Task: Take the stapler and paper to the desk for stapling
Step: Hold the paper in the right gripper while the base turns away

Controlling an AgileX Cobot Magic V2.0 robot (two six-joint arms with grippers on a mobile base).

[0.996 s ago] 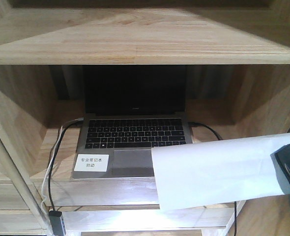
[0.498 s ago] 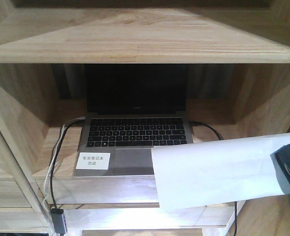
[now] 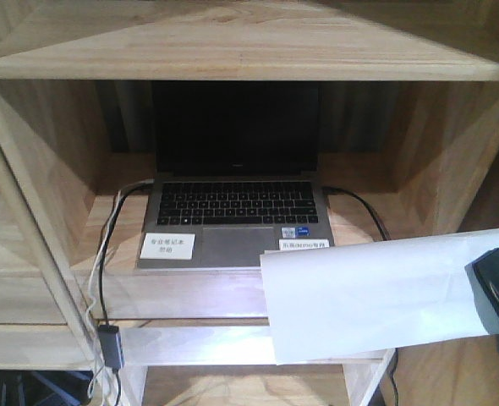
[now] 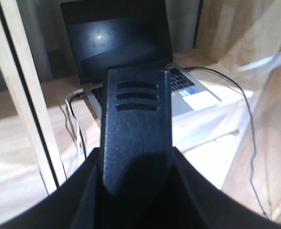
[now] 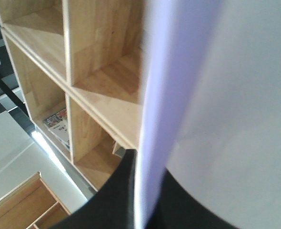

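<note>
Right wrist view: right fingers pinch the paper edge; left fingers unreadable.

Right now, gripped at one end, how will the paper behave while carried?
The paper is probably light and floppy: it juts unsupported from the right gripper, slightly bowed. Thin, so it may flutter or crease at the grip.

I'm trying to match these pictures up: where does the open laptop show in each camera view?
Exterior front-facing: the laptop sits open in the middle of the picture, inside a compartment of the light-wood shelf unit.
Left wrist: upper middle, dark screen facing the camera.
Right wrist: not in it; the white paper fills the right side.
Shared landmark: the shelf unit, seen in all three.
</note>
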